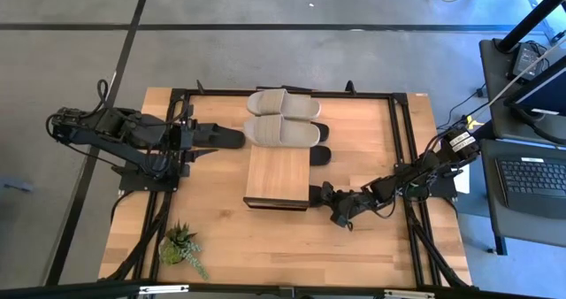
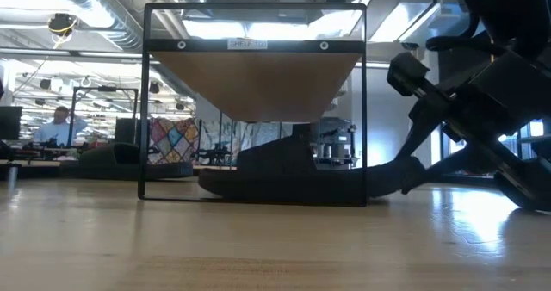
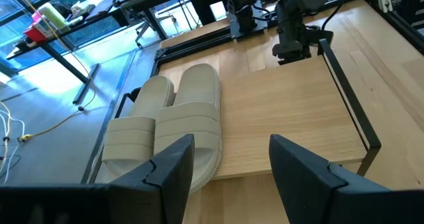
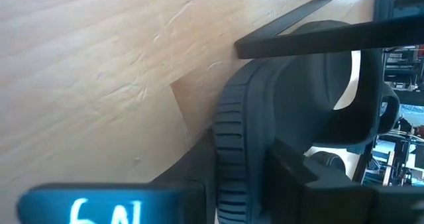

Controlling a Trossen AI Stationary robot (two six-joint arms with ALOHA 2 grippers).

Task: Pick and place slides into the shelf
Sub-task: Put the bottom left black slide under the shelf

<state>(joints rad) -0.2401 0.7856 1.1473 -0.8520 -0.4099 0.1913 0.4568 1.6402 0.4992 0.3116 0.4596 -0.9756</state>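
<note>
Task roughly midway, by the look of it. Two beige-grey slides (image 1: 283,118) already lie side by side on the plank top of the shelf (image 1: 277,177). Black slides show just past them at the shelf's right edge (image 1: 320,155), seemingly on the lower level; how many cannot be counted.

Right end effector (image 1: 325,195) sits at the shelf's lower right corner, low on the worktop (image 1: 371,246). A black slide (image 2: 284,175) lies directly ahead of it, under the plank, sole ridges filling the right wrist view (image 4: 232,144). Whether the fingers grip it or have let go cannot be told.

Left end effector (image 1: 237,139) hovers well apart on the far side of the shelf, fingers spread and empty, the beige pair just ahead of it.

Slides: matte, wide strap, open toe.
</note>
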